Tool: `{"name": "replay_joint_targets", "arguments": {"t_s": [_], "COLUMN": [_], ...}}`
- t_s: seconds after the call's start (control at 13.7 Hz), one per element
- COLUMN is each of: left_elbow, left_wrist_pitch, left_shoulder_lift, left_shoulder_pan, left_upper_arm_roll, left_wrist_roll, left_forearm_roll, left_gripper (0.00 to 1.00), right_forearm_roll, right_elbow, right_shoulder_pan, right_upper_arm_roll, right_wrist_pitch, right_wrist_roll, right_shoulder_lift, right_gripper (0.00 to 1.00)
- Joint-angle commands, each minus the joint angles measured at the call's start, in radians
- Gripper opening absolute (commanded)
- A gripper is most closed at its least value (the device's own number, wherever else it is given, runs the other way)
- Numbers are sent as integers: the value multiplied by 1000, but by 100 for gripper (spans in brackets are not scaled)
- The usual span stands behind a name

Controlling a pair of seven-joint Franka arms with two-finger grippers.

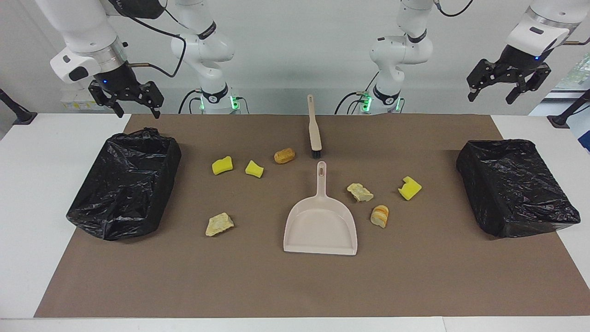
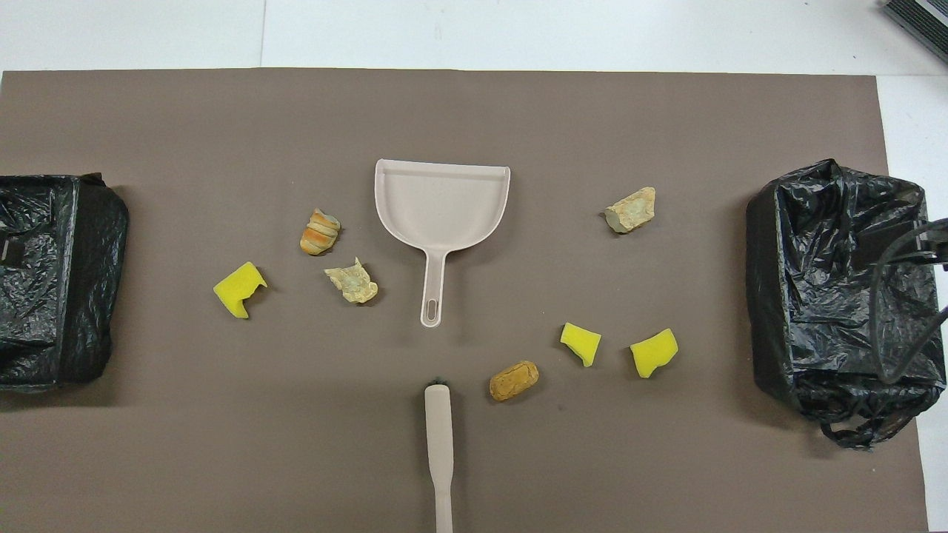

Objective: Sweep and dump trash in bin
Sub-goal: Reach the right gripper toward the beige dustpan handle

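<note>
The brown mat (image 1: 295,286) lies bare along its edge farthest from the robots, with a black-lined bin (image 1: 125,184) at the right arm's end and another bin (image 1: 516,186) at the left arm's. Seven scraps of trash (image 1: 222,165), yellow, beige and orange-brown, lie scattered around the dustpan (image 1: 321,226) and brush (image 1: 314,129) mid-mat. The left gripper (image 1: 493,94) and right gripper (image 1: 136,108) hang released, empty, above the bins.

Beige plastic dustpan (image 2: 442,203) mid-mat, beige long-handled brush (image 2: 438,437) nearer the robots, seven sponge, crumb and bread trash scraps (image 2: 354,282) scattered, black bag-lined bins (image 2: 840,289) at both ends
</note>
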Motion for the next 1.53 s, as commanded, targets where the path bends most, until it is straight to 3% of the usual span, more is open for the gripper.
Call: {"name": "replay_joint_targets", "arguments": {"t_s": [0.0, 0.51, 0.73, 0.95, 1.1, 1.31, 1.46], "left_elbow": [-38, -43, -46, -72, -182, -486, -636], "left_wrist_pitch": [4, 17, 12, 12, 37, 129, 127], "left_shoulder_lift": [-29, -32, -34, -52, -121, -318, -420], "left_shoulder_pan": [-5, -5, -7, -10, -21, -62, -105], "left_upper_arm_roll": [-1, -4, -7, -15, -56, -109, -151], "left_wrist_roll": [-3, -7, -14, -34, -34, -70, -107], "left_forearm_roll": [17, 15, 14, 14, 8, -18, -21], "left_gripper": [100, 100, 100, 100, 100, 100, 100], "right_forearm_roll": [3, 3, 5, 80, 149, 198, 198], "right_elbow": [-17, -25, -153, -215, -224, -221, -210], "right_shoulder_pan": [-8, -8, 29, 72, 81, 162, 238], "right_upper_arm_roll": [4, 4, 8, 8, 8, 10, 8], "right_wrist_pitch": [-1, -2, 25, 82, 140, 246, 347], "right_wrist_roll": [-23, -33, -29, -11, 75, 164, 235], "right_shoulder_lift": [-17, -22, -98, -102, -71, 1, 58], "right_gripper": [100, 100, 100, 100, 100, 100, 100]}}
